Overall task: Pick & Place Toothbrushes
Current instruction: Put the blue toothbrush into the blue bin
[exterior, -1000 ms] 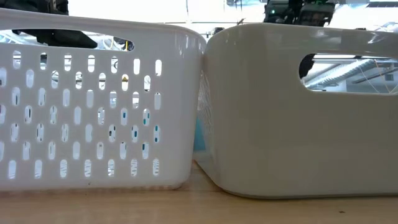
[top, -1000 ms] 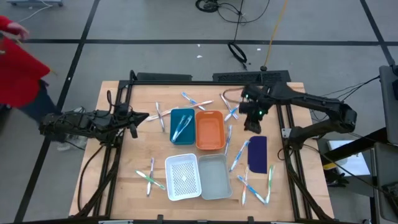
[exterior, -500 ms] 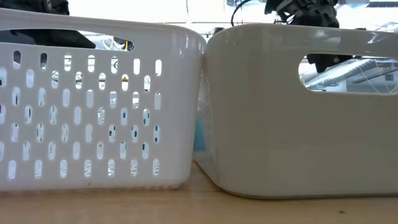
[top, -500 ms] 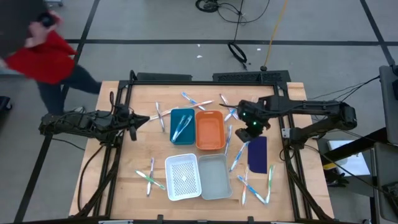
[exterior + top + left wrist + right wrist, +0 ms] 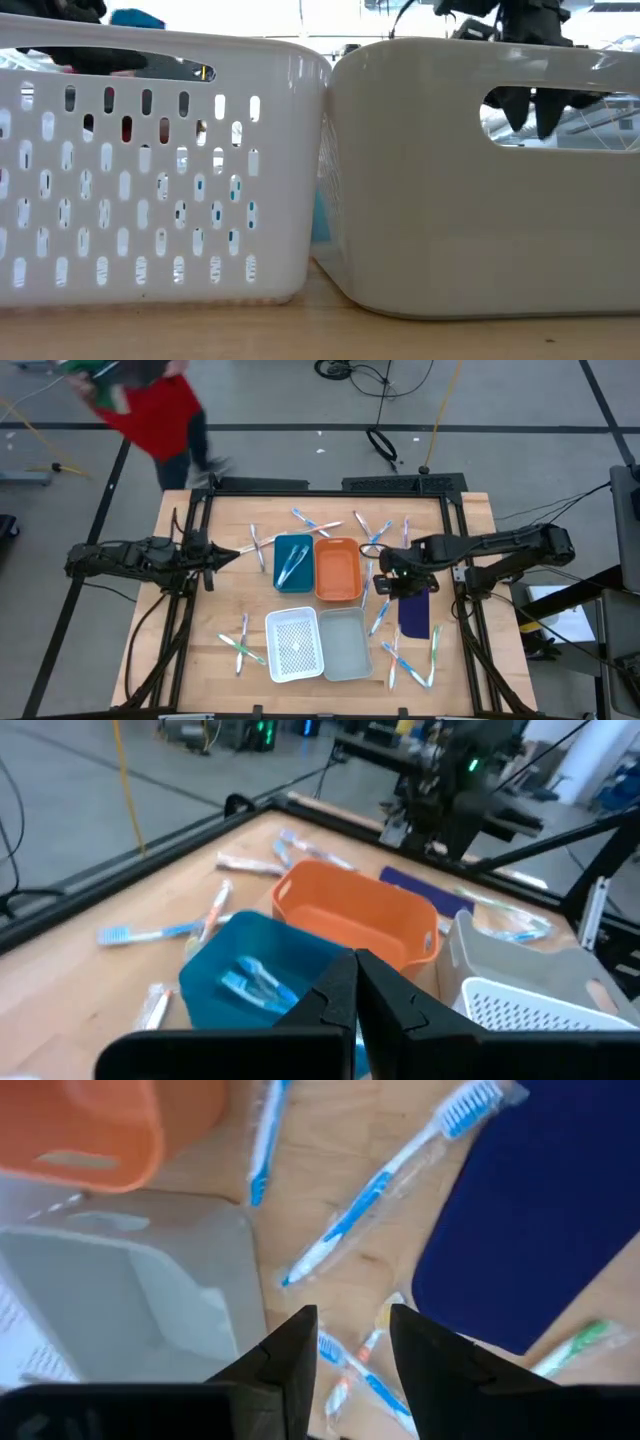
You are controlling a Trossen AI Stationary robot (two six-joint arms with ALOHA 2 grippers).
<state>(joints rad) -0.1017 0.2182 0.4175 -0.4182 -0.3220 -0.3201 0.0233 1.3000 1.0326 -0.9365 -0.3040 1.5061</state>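
- Basically a wooden table [image 5: 200, 650] with four bins clustered at centre: white perforated basket [image 5: 294, 644], grey bin [image 5: 346, 643], orange bin [image 5: 338, 568], blue bin [image 5: 293, 563].
- Low view: the perforated basket and the grey bin fill the frame side by side, touching at their upper rims.
- Dark blue flat piece [image 5: 414, 608] lies at 3 o'clock of the grey bin.
- Toothbrushes: thin whitish sticks with blue, green or orange accents, several in clear wrappers, scattered round the bins.
- One pair [image 5: 290, 566] lies inside the blue bin; a crossed pair [image 5: 258, 546] sits at 9 o'clock of it.
- Group [image 5: 315, 523] at 12 o'clock of the bins; pair [image 5: 241, 643] at 9 o'clock of the basket; cluster [image 5: 412, 660] at 4 o'clock of the grey bin.
- One blue-accented wrapped toothbrush [image 5: 385, 1183] lies between the orange bin and the dark blue piece.
- Right gripper [image 5: 386, 573]: arm stretched in from 3 o'clock, hanging just beside the orange bin, fingers [image 5: 290, 1355] pointing down, narrowly parted, empty.
- Left gripper [image 5: 233, 550]: arm lies level at 9 o'clock of the blue bin, fingers [image 5: 340, 1000] pressed together, nothing between them.
- Person in red [image 5: 150, 405] beyond the table at 11 o'clock.
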